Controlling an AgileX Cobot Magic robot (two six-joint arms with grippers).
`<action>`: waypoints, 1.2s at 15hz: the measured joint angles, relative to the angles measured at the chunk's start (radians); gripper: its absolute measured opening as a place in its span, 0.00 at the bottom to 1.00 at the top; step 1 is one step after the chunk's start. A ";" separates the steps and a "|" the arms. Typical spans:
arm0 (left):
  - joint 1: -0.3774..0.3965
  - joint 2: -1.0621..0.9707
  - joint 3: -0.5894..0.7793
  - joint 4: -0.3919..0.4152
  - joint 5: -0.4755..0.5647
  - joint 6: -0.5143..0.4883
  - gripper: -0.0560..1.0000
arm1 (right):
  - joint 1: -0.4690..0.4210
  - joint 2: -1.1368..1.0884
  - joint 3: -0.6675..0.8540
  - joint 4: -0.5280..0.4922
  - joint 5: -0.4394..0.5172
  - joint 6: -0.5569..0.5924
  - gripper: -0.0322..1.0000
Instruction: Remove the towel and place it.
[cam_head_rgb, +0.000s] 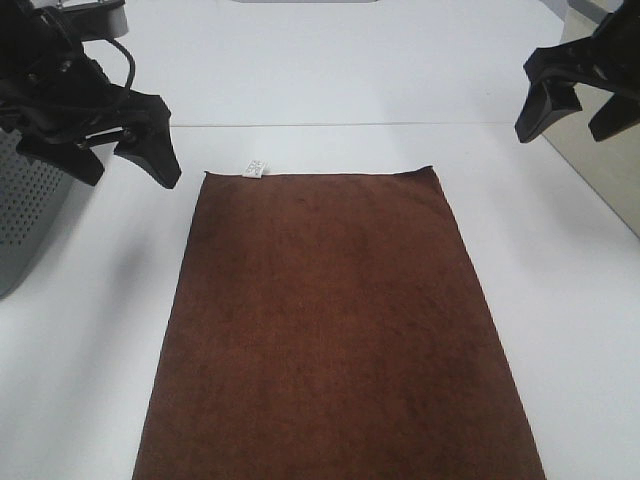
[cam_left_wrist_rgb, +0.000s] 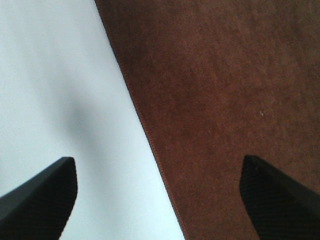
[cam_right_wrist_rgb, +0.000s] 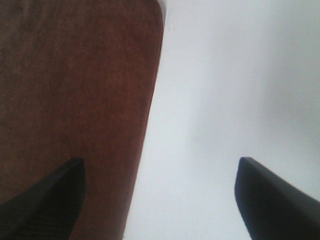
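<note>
Exterior high view: the left gripper (cam_head_rgb: 128, 175) and the right gripper (cam_head_rgb: 562, 130) hang with jaws spread wide and empty, one near each far corner of the towel (cam_head_rgb: 335, 330), touching nothing. The towel lies flat on the white table (cam_head_rgb: 570, 300), with its white tag (cam_head_rgb: 253, 170) at the far short edge. The grey basket (cam_head_rgb: 25, 210) stands at the left. Expect a soft, light, limp cloth that sags and drags when lifted. Its plush pile should resist slipping. Pinch one far corner in each gripper.
</note>
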 joint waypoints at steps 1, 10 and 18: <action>0.006 0.035 -0.018 0.001 -0.007 0.000 0.82 | -0.002 0.067 -0.078 0.010 0.029 -0.023 0.79; 0.055 0.361 -0.337 -0.024 -0.033 0.001 0.83 | -0.004 0.536 -0.536 0.174 0.163 -0.074 0.79; 0.077 0.668 -0.657 -0.025 -0.023 0.007 0.83 | -0.004 0.749 -0.636 0.197 0.093 -0.086 0.79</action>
